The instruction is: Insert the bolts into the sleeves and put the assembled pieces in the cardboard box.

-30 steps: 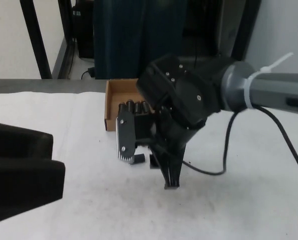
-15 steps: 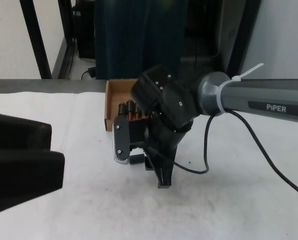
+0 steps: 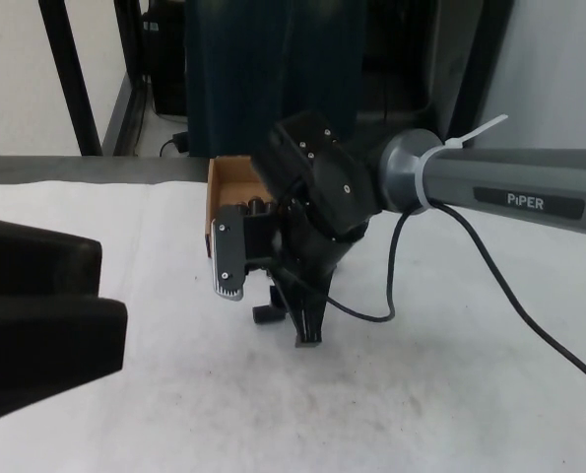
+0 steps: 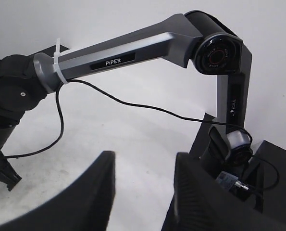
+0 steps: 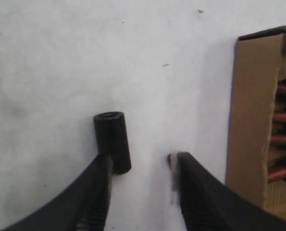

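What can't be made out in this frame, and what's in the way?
- High view: the cardboard box interior, mostly hidden behind the right arm.
- Right wrist view: the assembled pieces, cut off by the picture's edge.
- Right wrist view: the sleeve, one end behind a finger, so a bolt inside cannot be ruled out.
- Right wrist view: a small speck beside the other finger, too small to identify.
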`<action>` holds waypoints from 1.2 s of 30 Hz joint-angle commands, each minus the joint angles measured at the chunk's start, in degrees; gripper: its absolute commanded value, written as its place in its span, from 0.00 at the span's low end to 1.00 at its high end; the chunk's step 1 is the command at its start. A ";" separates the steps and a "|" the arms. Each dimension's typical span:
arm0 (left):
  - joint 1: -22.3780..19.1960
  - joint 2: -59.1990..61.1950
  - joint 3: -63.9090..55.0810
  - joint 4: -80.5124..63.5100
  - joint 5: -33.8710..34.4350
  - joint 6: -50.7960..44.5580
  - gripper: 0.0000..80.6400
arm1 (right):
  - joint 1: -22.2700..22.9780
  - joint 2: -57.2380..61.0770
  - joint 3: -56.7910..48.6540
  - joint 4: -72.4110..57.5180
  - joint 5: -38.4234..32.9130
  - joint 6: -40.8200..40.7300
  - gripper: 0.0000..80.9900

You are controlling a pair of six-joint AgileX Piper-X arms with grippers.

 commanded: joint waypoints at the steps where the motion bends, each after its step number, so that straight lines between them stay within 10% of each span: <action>1: 0.02 -0.35 0.04 -0.72 -1.59 0.37 0.48 | -0.20 0.40 -0.70 0.86 -1.87 1.17 0.52; 19: 0.02 -0.35 0.04 -0.61 -1.58 1.28 0.48 | -0.20 3.52 -0.70 0.39 -4.51 3.14 0.52; 28: 0.02 -0.35 0.04 -0.61 -1.58 1.28 0.48 | -0.20 3.52 -0.70 -1.99 -4.08 1.46 0.01; 36: 0.02 -0.35 0.04 -0.44 -3.43 1.42 0.48 | 0.61 3.22 -1.61 -1.95 10.57 3.92 0.00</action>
